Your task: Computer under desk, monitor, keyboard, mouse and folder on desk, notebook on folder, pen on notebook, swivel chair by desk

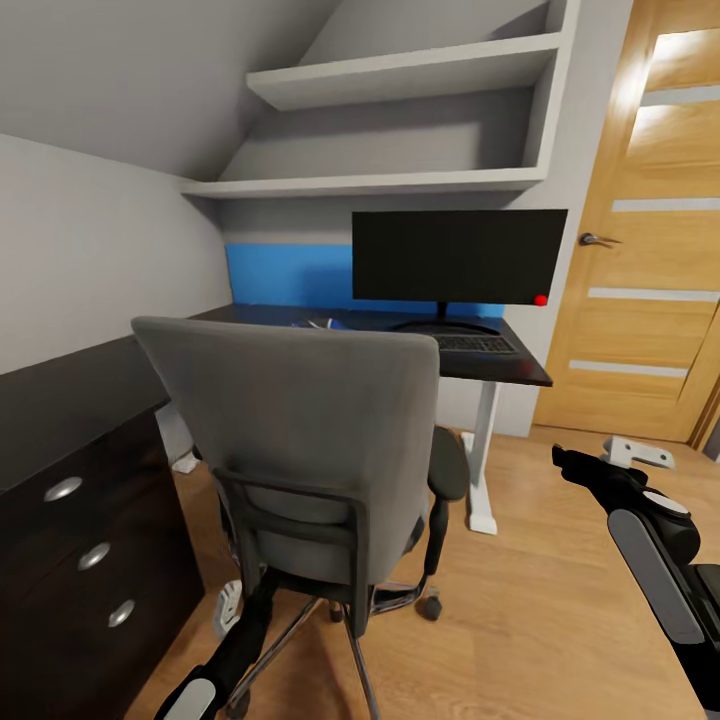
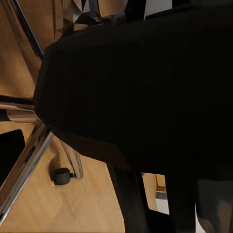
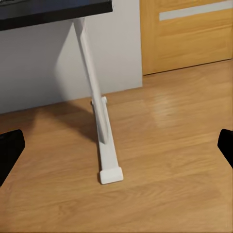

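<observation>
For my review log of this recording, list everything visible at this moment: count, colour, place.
swivel chair: 1, grey with chrome base, facing the desk
desk: 1, black top, white leg, against the wall
monitor: 1, black, on the desk
keyboard: 1, black, before the monitor
dresser: 1, dark, left wall
shelves: 2, white, above the desk
door: 1, wooden, right
left claw: 1, black, low beside the chair base; jaws unclear
right claw: 1, black, over the floor, open

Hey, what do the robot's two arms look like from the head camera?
Both are glossy black. The right arm carries long grey oval panels, a round grey cap, and a white bracket by its gripper. The left arm shows a grey patch low down and a black gripper.
</observation>
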### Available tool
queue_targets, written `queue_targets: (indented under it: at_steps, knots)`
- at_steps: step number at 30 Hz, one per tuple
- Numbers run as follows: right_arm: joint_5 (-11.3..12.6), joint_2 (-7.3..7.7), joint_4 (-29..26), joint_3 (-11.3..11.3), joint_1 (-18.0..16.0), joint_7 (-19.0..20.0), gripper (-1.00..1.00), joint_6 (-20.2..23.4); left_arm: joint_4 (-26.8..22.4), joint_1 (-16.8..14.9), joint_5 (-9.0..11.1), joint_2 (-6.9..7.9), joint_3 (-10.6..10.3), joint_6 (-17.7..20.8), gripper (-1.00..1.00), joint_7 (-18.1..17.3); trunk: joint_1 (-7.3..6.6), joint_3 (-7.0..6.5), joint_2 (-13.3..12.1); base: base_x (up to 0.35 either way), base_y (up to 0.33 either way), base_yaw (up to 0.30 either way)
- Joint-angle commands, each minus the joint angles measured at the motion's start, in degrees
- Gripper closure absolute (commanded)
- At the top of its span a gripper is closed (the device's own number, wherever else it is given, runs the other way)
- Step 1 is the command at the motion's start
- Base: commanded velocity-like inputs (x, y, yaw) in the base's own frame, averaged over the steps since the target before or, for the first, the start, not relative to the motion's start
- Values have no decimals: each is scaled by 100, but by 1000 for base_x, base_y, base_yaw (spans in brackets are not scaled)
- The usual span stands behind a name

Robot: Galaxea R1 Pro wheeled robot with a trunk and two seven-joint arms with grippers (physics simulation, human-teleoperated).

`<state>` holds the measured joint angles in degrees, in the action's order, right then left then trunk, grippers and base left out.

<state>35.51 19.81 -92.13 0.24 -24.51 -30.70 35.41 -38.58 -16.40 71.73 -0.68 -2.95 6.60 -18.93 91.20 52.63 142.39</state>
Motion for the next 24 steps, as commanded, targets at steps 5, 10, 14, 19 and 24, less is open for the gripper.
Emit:
queue_targets:
  at_steps: [5,10,14,19,24]
  knots:
    - [55,4,-7,2,-2,-50,-100,10,0,-3,52,0,-18,35,-100,-15,1,6,2,262,-232,0]
    - [54,4,-7,2,-2,-50,-100,10,0,-3,52,5,-20,35,-100,-15,1,6,2,263,-233,0]
    - [53,5,-7,3,-2,-50,-100,10,0,-3,54,6,-20,30,-100,-15,1,6,2,179,-156,0]
    - [54,5,-7,3,-1,-50,-100,10,0,-3,58,6,-21,27,-100,-14,1,6,2,45,-63,0]
    - [53,5,-7,3,-2,-50,-100,10,0,-3,60,1,-21,22,-100,-8,1,6,2,34,-188,0]
